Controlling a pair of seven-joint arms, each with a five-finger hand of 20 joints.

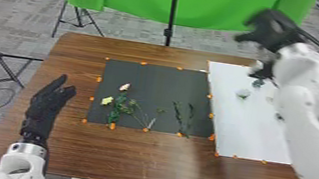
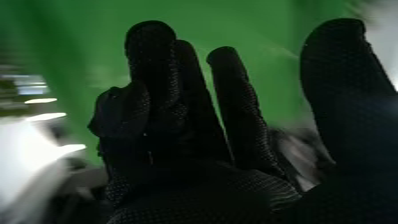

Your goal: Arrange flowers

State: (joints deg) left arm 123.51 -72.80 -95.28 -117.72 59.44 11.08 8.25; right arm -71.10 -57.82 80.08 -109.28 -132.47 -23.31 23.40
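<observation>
At far right of the table [image 1: 150,164] | right hand [image 1: 273,34]: fingers spread | left hand [image 1: 46,104]: fingers extended | flowers [image 1: 107,100] on dark mat [image 1: 153,76]

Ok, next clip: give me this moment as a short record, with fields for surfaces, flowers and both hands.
surfaces: dark mat, white board to its right, both on a brown table
flowers: pale pink bloom and cream bloom, mat's left half
greenery: dark stems, mat's right half
left hand: open, left of the mat
right hand: raised by the table's far right corner, holding nothing
</observation>
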